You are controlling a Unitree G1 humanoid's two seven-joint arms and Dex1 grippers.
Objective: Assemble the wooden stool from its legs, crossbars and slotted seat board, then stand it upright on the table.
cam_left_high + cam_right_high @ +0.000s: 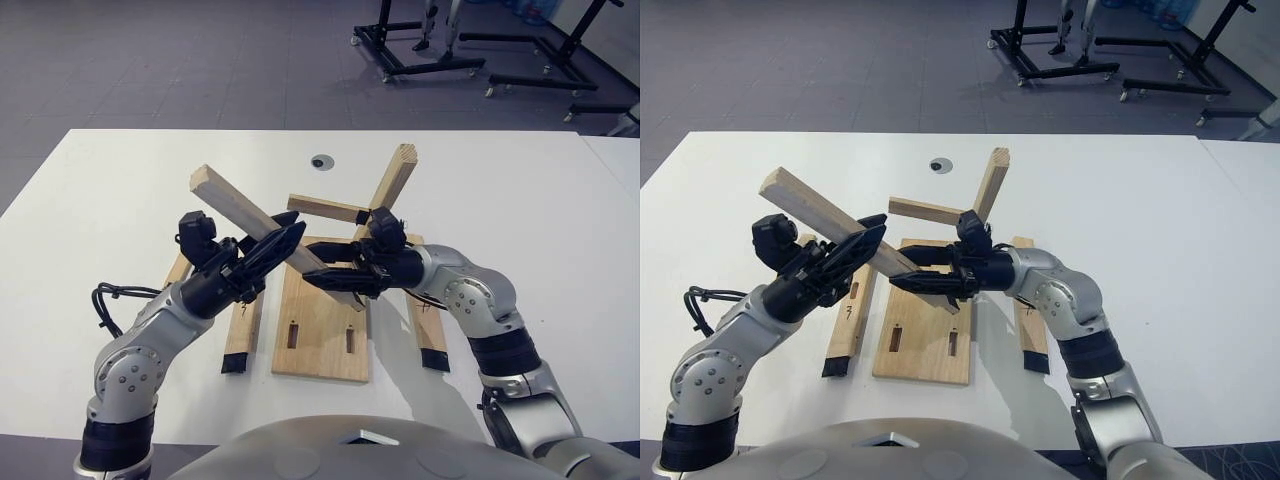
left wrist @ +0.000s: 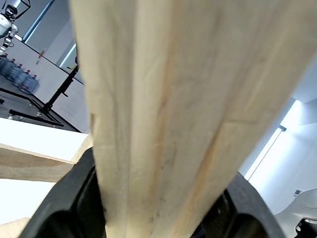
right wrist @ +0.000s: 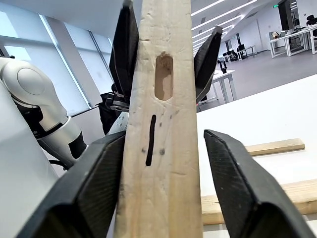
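Note:
My left gripper (image 1: 287,231) is shut on a wooden leg (image 1: 225,195) that slants from high on the left down toward the middle. My right gripper (image 1: 316,272) straddles that leg's lower end. In the right wrist view its fingers (image 3: 237,188) flank the slotted leg (image 3: 163,148), and a thin gap shows on one side. The slotted seat board (image 1: 320,345) lies flat on the table beneath both grippers. Behind the right gripper another leg (image 1: 395,178) tilts upward with a crossbar (image 1: 322,207) jutting left from it. Its foot is hidden.
Two more legs with dark end caps lie flat, one left (image 1: 243,335) and one right (image 1: 430,335) of the board. A small round hole (image 1: 321,161) sits at the back of the white table (image 1: 540,220). Black wheeled frames (image 1: 430,50) stand on the floor beyond.

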